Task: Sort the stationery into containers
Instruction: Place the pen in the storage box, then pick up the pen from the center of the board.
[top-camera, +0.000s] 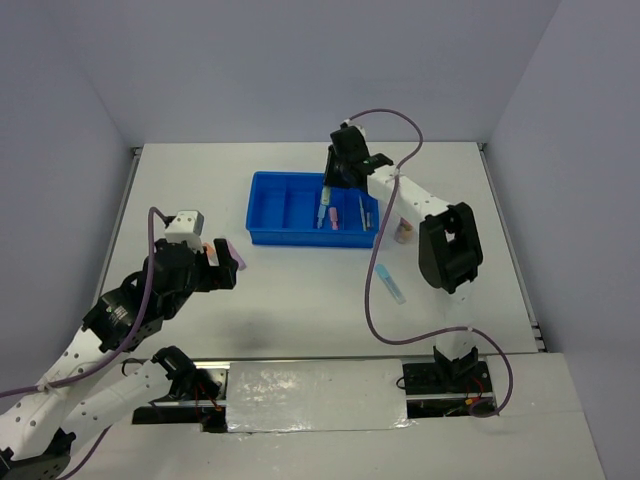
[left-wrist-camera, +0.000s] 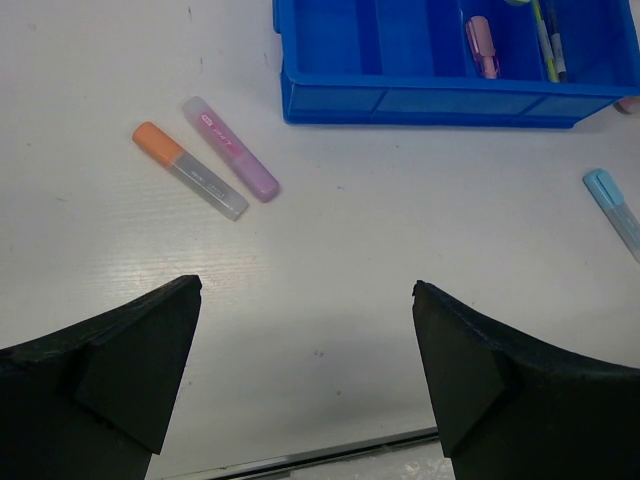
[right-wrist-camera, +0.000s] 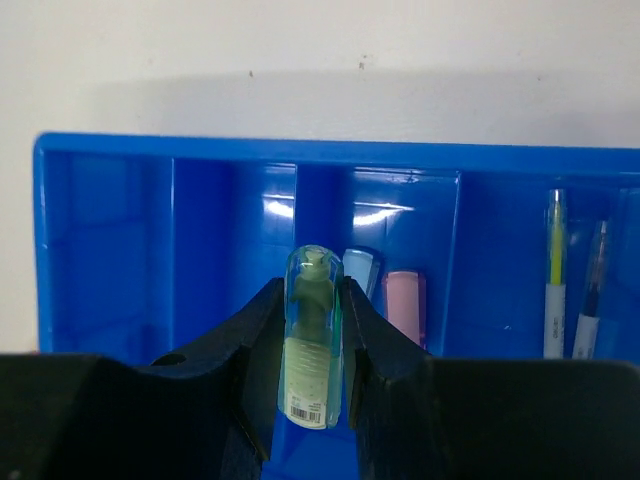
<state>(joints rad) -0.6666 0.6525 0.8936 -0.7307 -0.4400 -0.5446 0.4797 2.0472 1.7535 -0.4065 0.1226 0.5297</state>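
Top external view shows the left gripper (top-camera: 222, 266) at the left, jaws spread wide and holding nothing, above the table near an orange marker (left-wrist-camera: 188, 170) and a purple marker (left-wrist-camera: 230, 148) that lie just beside each other. Further right, the right gripper (right-wrist-camera: 312, 300) is clamped on a green marker (right-wrist-camera: 312, 350) over the middle of the blue tray (top-camera: 290, 238). A light blue marker (top-camera: 390, 283) lies on the table near the tray's right end.

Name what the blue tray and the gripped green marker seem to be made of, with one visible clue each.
The blue tray looks like moulded glossy plastic: bright glints sit on its dividers. The green marker seems to be translucent plastic, probably smooth: its inner tip shows through the cap.
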